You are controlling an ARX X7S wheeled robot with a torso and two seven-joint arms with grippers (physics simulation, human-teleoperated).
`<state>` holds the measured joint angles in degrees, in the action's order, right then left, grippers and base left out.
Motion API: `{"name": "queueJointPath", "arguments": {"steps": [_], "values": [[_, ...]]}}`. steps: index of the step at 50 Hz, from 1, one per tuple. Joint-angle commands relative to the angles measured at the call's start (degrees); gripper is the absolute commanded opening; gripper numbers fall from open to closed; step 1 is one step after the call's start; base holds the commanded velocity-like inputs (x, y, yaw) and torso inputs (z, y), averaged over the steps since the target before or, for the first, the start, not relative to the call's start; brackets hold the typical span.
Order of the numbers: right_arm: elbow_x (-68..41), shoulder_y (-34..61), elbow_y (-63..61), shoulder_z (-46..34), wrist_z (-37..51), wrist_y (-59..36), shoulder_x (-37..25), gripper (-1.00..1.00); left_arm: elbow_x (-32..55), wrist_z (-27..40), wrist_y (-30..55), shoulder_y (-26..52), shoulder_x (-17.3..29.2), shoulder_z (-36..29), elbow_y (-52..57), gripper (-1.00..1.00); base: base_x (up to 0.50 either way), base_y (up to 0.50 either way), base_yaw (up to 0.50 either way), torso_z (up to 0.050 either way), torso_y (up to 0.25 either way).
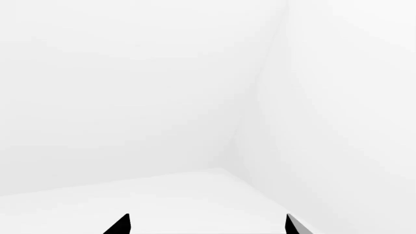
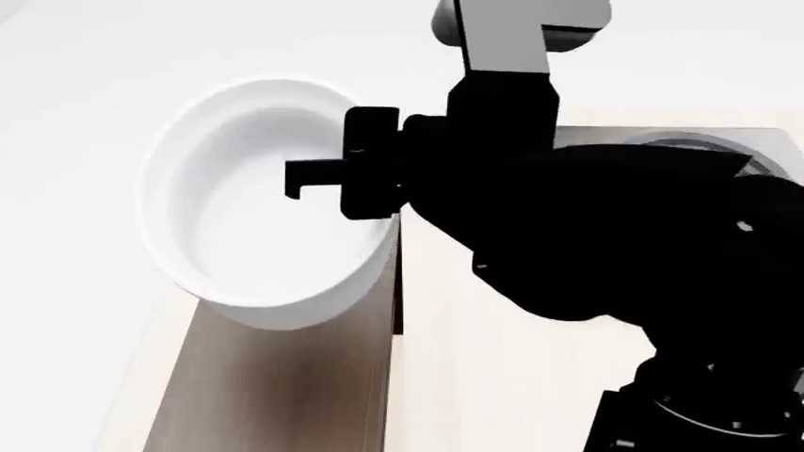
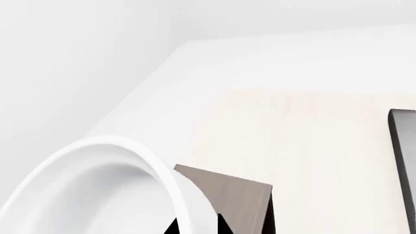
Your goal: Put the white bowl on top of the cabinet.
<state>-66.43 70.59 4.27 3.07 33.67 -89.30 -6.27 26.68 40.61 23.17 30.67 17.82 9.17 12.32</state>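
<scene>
The white bowl (image 2: 258, 212) is deep and glossy and stands out over the far end of the cabinet (image 2: 270, 391), a long box with a grey-brown wood-grain top. I cannot tell whether the bowl's base touches that top. My right gripper (image 2: 377, 184) is shut on the bowl's right rim. In the right wrist view its two dark fingertips (image 3: 198, 226) straddle the bowl's rim (image 3: 156, 165), with the cabinet top (image 3: 237, 200) just beyond. My left gripper (image 1: 206, 225) is open with nothing between its fingers and faces bare white walls. It is out of the head view.
The cabinet lies on a pale wooden table (image 2: 490, 367). A dark grey stove plate (image 2: 684, 141) sits at the back right, mostly hidden by my black right arm (image 2: 603, 235); the plate's edge (image 3: 404, 156) shows in the right wrist view.
</scene>
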Motion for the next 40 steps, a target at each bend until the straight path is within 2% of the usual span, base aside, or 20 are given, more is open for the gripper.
{"name": "queueJointPath", "arguments": {"steps": [1, 22, 40], "values": [[-10.7, -1.2, -1.3, -1.0, 6.6, 1.6, -0.8, -1.00, 0.1, 0.1, -0.1, -0.1, 0.1, -0.1, -0.1, 1.00, 0.00, 0.00, 0.00, 0.000, 0.000], [-12.2, -3.0, 0.6, -4.5, 7.4, 5.0, -1.4, -1.00, 0.3, 0.3, -0.3, 0.0, 0.2, -0.3, -0.1, 1.00, 0.00, 0.00, 0.00, 0.000, 0.001], [-8.5, -3.9, 3.2, -8.9, 4.1, 9.5, -2.8, -1.00, 0.7, 0.5, -0.2, -0.1, 0.5, -0.2, 0.1, 1.00, 0.00, 0.00, 0.00, 0.001, 0.001]]}}
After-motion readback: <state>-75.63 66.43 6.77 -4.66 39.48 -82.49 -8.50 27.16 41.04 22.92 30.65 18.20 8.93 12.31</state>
